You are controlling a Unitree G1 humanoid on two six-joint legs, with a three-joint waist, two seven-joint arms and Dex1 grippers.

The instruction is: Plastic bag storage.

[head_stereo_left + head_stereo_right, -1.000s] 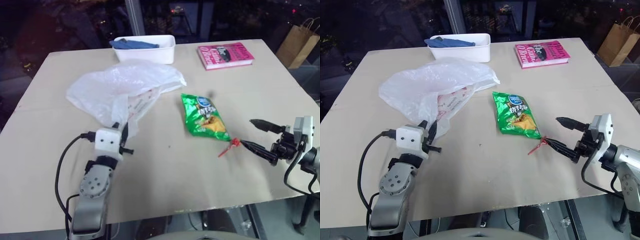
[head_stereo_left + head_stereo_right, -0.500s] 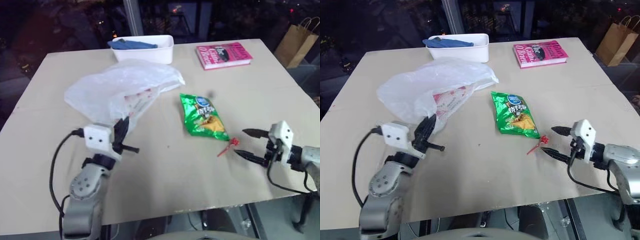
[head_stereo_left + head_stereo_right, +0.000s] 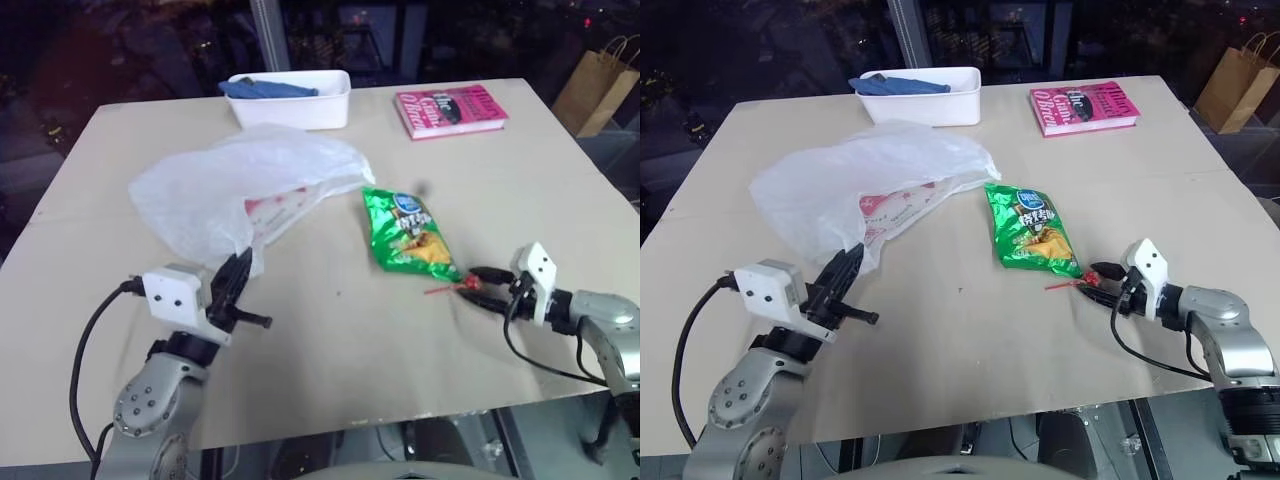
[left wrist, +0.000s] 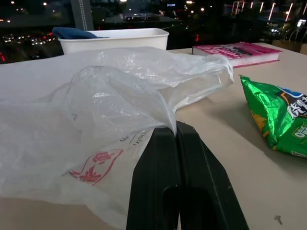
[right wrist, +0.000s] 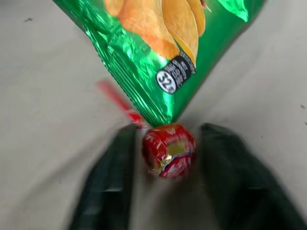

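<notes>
The plastic bag [image 3: 240, 180], big, thin and translucent white with red print, lies crumpled at the table's left middle. My left gripper [image 3: 243, 266] is shut on its near edge; in the left wrist view the film is pinched at the tips of the closed fingers [image 4: 163, 158]. To the right lies a green snack packet [image 3: 410, 232]. At its near corner sits a red lollipop [image 5: 169, 149] with a red stick. My right gripper [image 3: 468, 284] is low over the table there, open, its jaws narrowly either side of the lollipop head with slim gaps.
A white tub [image 3: 300, 108] holding a blue cloth [image 3: 265, 88] stands at the back, with a pink book [image 3: 450, 108] to its right. A brown paper bag [image 3: 592, 85] stands beyond the table's right corner. Both grippers are well in from the table's front edge.
My right gripper sank toward the table, moved up to the lollipop and narrowed its jaws around it. My left gripper rolled and drew back a little, lifting the bag's edge.
</notes>
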